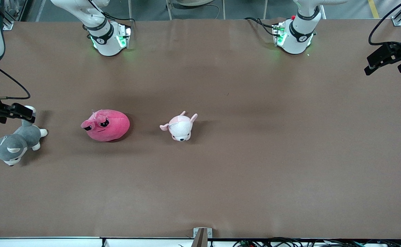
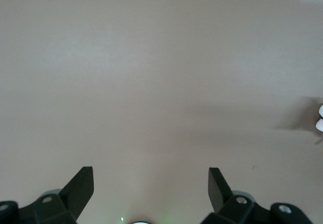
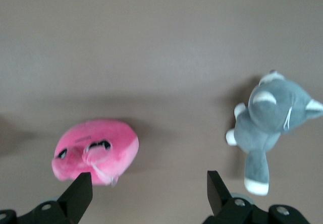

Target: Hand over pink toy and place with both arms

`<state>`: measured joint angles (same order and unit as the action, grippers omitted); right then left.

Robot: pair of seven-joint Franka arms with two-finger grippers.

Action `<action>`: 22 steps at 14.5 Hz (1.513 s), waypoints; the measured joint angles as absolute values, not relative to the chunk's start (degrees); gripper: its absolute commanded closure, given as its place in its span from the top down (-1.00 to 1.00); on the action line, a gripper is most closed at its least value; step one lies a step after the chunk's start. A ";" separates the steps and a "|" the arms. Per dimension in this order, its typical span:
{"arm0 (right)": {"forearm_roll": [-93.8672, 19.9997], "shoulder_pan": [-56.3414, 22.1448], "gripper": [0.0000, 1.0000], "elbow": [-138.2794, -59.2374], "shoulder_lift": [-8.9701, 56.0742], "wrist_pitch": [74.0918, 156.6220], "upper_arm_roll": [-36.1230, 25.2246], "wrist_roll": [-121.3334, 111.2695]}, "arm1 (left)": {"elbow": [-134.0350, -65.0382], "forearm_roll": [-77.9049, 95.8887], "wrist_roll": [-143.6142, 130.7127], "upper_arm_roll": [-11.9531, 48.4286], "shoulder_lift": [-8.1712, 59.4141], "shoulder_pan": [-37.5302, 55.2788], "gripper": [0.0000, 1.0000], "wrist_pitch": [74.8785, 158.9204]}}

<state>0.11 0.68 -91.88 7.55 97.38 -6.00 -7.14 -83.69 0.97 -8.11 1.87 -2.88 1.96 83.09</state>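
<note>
- On the brown cloth-covered desk (image 1: 255, 154) sits the round hot-pink plush toy (image 1: 106, 125), toward the right arm's end, nothing touching it.
- Beside it toward the middle is a small pale pink-and-white plush animal (image 1: 179, 127); a grey-and-white plush dog (image 1: 13, 143) lies at the desk's edge.
- Right gripper (image 3: 149, 191) hangs over the dog's tail end, jaws spread wide, holding nothing; its arm is mostly cut off.
- Left gripper (image 2: 150, 186) waits over bare desk, jaws released.

1. The pink toy (image 1: 106, 125) has bare bench (image 1: 221, 185) all round it.
2. A pale pink-and-white plush (image 1: 180, 127) lies beside it toward the left arm's end, apart.
3. A grey-and-white plush dog (image 1: 13, 144) sits near the right arm's end edge.
</note>
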 measured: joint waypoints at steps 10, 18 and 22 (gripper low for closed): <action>0.00 0.79 1.00 -92.65 -0.54 87.74 -5.67 -7.11 | -84.16 0.97 -8.11 1.89 -1.17 2.01 1.00 85.47; -0.01 -0.22 1.00 -94.83 -6.27 86.19 -4.60 -7.14 | -84.17 0.97 -8.11 2.03 -1.17 2.26 1.00 85.47; 0.00 -0.21 1.00 -95.94 -7.62 86.22 -4.91 -7.14 | -84.17 0.97 -8.11 2.06 -1.17 2.29 1.00 85.70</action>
<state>0.00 -0.21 -95.94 -7.62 86.22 -4.91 -7.14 -84.17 0.97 -8.11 2.06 -1.17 2.29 85.70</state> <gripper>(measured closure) 0.000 0.000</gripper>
